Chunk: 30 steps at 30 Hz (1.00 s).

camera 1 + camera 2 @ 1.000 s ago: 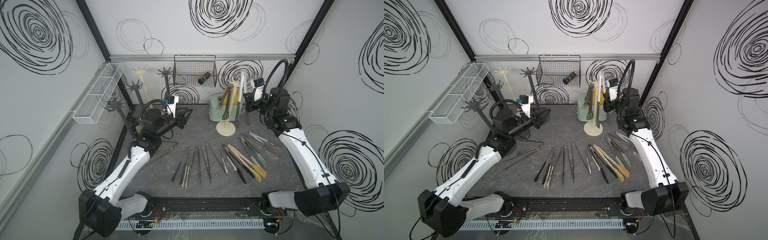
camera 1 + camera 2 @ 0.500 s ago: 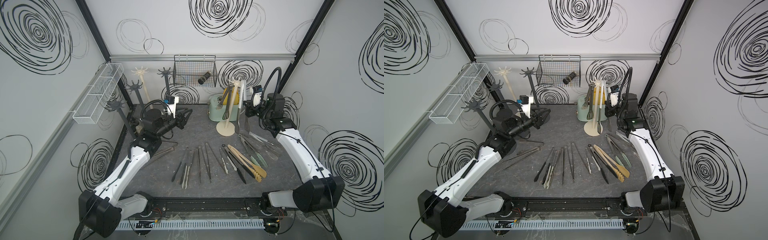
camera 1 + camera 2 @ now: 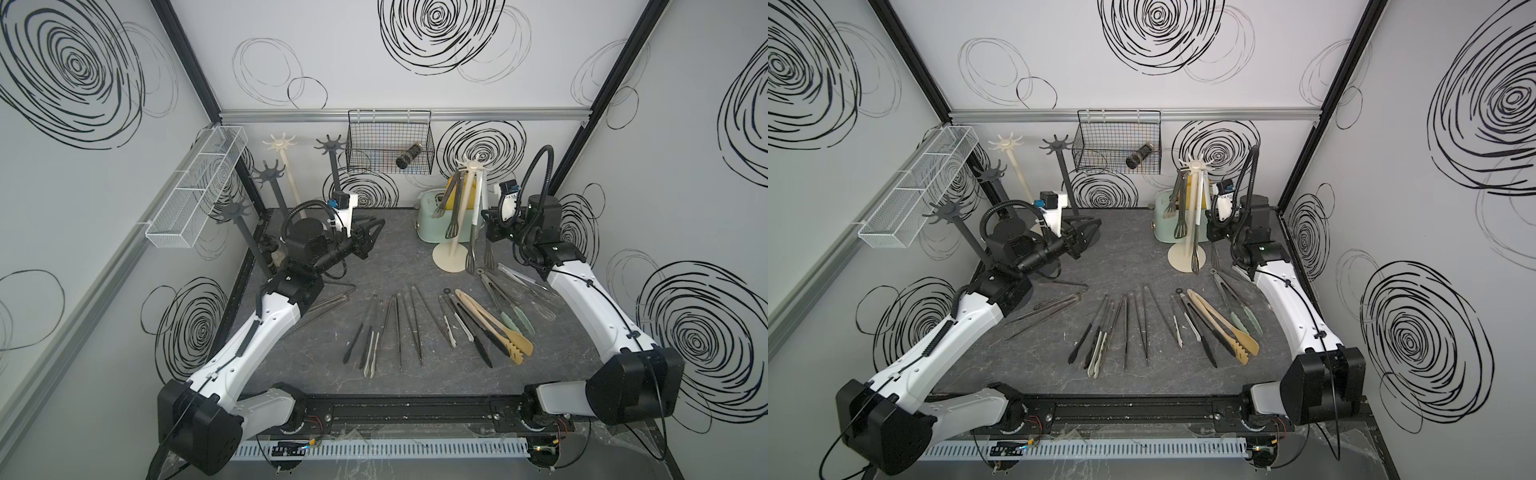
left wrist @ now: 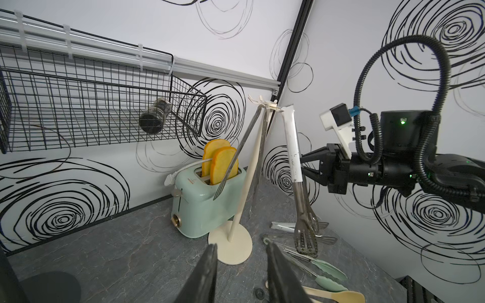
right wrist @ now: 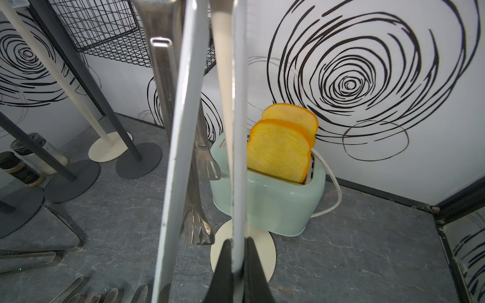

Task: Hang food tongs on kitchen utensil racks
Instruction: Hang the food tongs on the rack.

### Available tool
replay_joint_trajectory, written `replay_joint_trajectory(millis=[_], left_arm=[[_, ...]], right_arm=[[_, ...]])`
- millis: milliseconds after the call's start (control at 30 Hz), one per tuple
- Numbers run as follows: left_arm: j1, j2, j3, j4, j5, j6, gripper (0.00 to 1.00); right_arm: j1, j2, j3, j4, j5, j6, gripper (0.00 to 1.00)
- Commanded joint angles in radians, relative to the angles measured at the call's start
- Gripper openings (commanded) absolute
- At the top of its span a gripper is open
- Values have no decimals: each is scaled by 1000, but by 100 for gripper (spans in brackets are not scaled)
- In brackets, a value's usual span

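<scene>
"Two pairs hang at the cream rack. Which one is in hand?"

"The white-handled tongs — top end at the hook crown, heads low, near the table. Whether it sits on a hook I cannot tell. The right gripper is clenched on one white arm."

"The rack's position?"

"Upright, back right, just beside the toaster."

"Left side?"

"The left gripper hangs above the table, fingers parted, holding nothing. Other tongs lie in a row nearer the front — the wooden pair among them."
</scene>
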Motion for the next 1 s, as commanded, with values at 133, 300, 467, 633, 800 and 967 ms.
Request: replay_joint_trajectory(millis=[133, 300, 467, 633, 800, 967], left_arm=[[-5, -18, -14, 47, 9, 14, 36], [-9, -17, -21, 54, 14, 14, 36], [-9, -17, -26, 58, 14, 15, 36], [-12, -17, -28, 63, 16, 16, 36], [-14, -14, -30, 66, 19, 16, 36], [-14, -12, -29, 67, 19, 16, 37]], right_arm=[[3, 5, -65, 58, -16, 19, 0], [8, 31, -89, 77, -18, 24, 0], [17, 74, -91, 89, -21, 30, 0], [25, 110, -97, 97, -18, 39, 0], [28, 131, -99, 95, -14, 41, 2], [29, 141, -93, 90, -16, 42, 8]])
